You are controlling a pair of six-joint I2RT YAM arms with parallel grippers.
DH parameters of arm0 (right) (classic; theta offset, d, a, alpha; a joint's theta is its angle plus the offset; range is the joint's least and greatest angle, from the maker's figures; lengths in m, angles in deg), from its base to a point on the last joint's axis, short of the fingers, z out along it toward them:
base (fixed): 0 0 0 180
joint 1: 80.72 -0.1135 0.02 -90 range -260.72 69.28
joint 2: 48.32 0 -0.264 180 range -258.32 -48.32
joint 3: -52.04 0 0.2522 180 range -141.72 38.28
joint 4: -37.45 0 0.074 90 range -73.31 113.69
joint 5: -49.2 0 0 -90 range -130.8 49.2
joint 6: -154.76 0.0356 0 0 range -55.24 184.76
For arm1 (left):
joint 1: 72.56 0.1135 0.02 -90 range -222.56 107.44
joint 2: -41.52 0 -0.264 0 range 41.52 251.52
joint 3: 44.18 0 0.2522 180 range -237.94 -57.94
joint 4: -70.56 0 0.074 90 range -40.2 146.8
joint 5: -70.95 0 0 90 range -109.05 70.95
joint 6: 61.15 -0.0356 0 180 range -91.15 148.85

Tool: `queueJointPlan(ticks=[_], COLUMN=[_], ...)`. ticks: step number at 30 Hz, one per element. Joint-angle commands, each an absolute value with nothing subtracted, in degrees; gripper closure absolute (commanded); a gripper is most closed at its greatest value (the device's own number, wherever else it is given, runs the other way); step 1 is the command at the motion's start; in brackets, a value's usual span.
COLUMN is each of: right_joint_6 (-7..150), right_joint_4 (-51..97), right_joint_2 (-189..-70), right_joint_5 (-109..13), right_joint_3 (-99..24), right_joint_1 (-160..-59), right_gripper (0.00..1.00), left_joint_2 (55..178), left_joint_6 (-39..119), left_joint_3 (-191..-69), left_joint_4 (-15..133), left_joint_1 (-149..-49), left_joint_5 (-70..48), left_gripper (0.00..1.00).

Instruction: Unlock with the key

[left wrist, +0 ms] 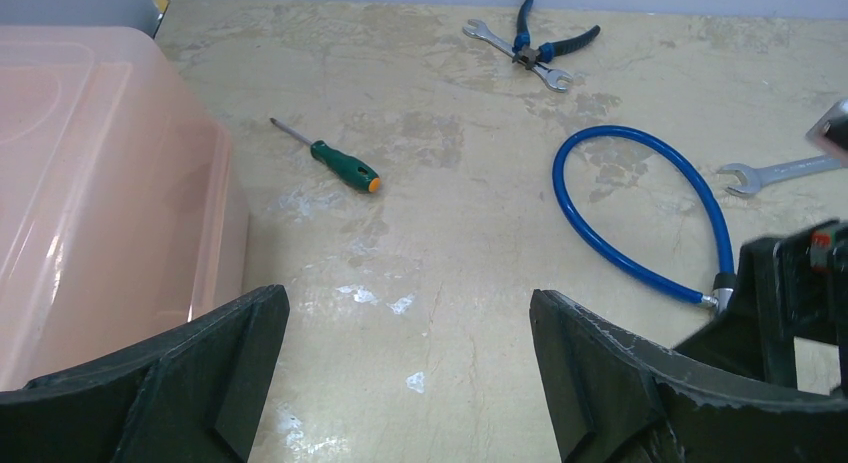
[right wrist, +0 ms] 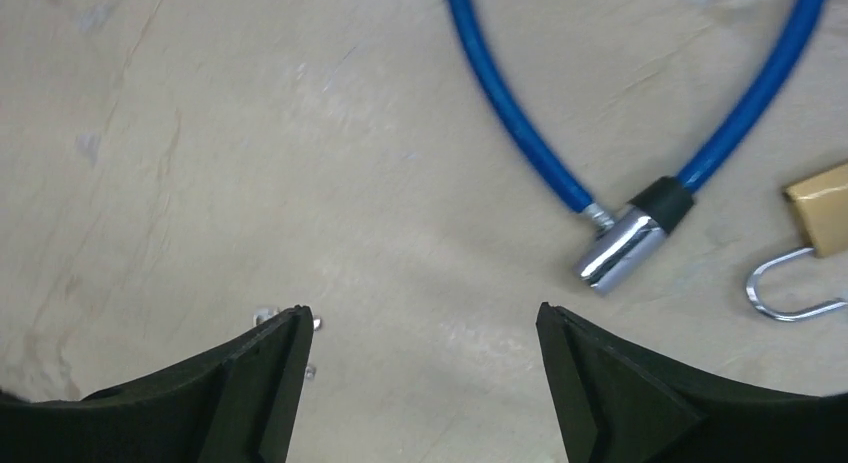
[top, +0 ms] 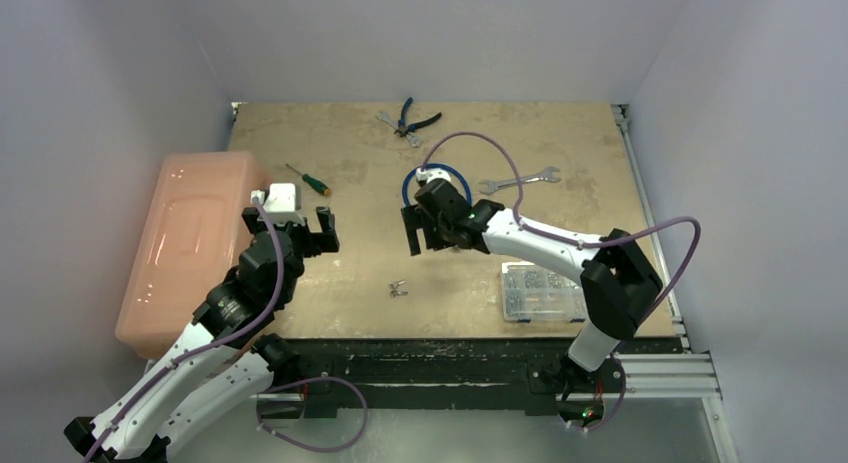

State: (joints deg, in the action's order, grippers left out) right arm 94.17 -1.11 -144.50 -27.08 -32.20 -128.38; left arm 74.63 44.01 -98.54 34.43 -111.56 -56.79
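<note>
The key [top: 398, 289] lies as small silver pieces on the table, near the front middle. In the right wrist view a bit of the key [right wrist: 263, 314] peeks out beside my left fingertip. The brass padlock [right wrist: 820, 218] shows at the right edge with its silver shackle [right wrist: 785, 298] on the table. A blue cable lock [right wrist: 620, 248] with a chrome end lies beside it. My right gripper [top: 425, 233] [right wrist: 420, 328] hovers open over bare table, holding nothing. My left gripper [top: 322, 228] [left wrist: 410, 313] is open and empty, further left.
A pink plastic box [top: 190, 243] fills the left side. A green screwdriver [top: 308, 179], blue-handled pliers with a small wrench [top: 410, 123], and a long silver wrench [top: 520, 181] lie toward the back. A clear parts case [top: 540, 291] sits front right.
</note>
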Motion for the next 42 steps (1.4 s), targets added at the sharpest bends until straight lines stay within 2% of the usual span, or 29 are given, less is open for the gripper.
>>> queueJointPlan(ticks=[1,10,26,28,32,34,37,42], right_joint_6=[88.7,95.6,100.1,100.3,100.3,100.1,99.9,99.9], right_joint_4=[2.7,4.5,-0.8,-1.1,-1.3,-1.2,-0.8,1.2], right_joint_2=[-142.8,-148.3,-159.7,-160.8,-162.3,-162.9,-163.1,-162.6], right_joint_5=[-34.6,-36.5,-30.1,-29.2,-28.8,-28.7,-28.7,-29.6], right_joint_3=[-29.5,-32.0,-39.0,-39.1,-38.8,-38.4,-37.6,-35.7], right_joint_1=[-131.9,-138.2,-143.9,-144.1,-144.4,-144.5,-144.5,-144.5], right_gripper=[0.12,0.24,0.46,0.55,0.65,0.77,1.00,1.00], left_joint_2=[74.4,73.9,73.2,73.2,73.1,73.2,73.3,73.5], left_joint_6=[42.4,42.6,42.7,42.7,42.7,42.7,42.7,42.7], left_joint_3=[-98.7,-98.8,-98.8,-98.8,-98.8,-98.8,-98.8,-98.8], left_joint_4=[35.2,34.9,34.8,34.8,34.8,34.8,34.8,34.8], left_joint_1=[-111.1,-111.1,-111.1,-111.1,-111.2,-111.2,-111.1,-111.1], left_joint_5=[-56.4,-56.6,-56.4,-56.4,-56.5,-56.4,-56.5,-56.5], left_gripper=[0.01,0.01,0.01,0.01,0.01,0.01,0.01,0.01])
